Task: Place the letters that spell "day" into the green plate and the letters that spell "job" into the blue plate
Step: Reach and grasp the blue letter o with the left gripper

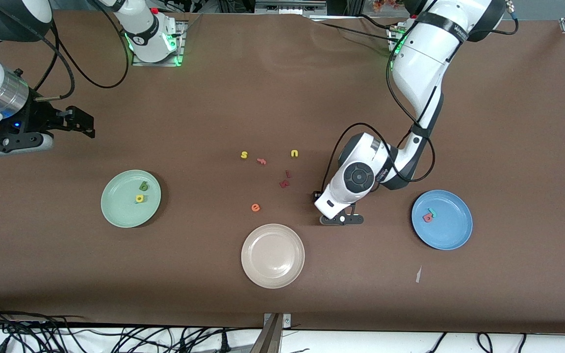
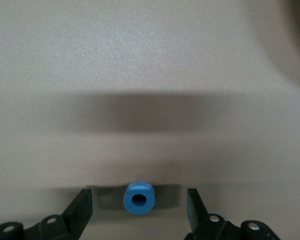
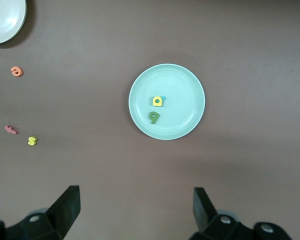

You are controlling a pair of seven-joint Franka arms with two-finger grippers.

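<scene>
My left gripper (image 1: 341, 219) is down at the table between the beige plate and the blue plate (image 1: 451, 235). It is open, with the blue ring "o" (image 2: 139, 198) lying between its fingers (image 2: 81, 204) and a gap on each side. The front view hides the "o" under the hand. In the blue plate lie the salmon "b" (image 1: 427, 216) and the teal "j" (image 1: 433, 212). The green plate (image 1: 118, 208) holds the olive "d" (image 1: 143, 186) and the yellow "a" (image 1: 139, 198), with the teal "y" (image 3: 163, 98) peeking from under the "a". My right gripper (image 1: 79, 122) waits open above bare cloth at the right arm's end.
A beige plate (image 1: 272, 274) sits nearest the front camera. Loose letters lie mid-table: a yellow "s" (image 1: 244, 155), a yellow "u" (image 1: 294, 153), a pink "f" (image 1: 262, 161), dark red letters (image 1: 285, 183) and an orange "e" (image 1: 255, 208). A paper scrap (image 1: 418, 274) lies near the blue plate.
</scene>
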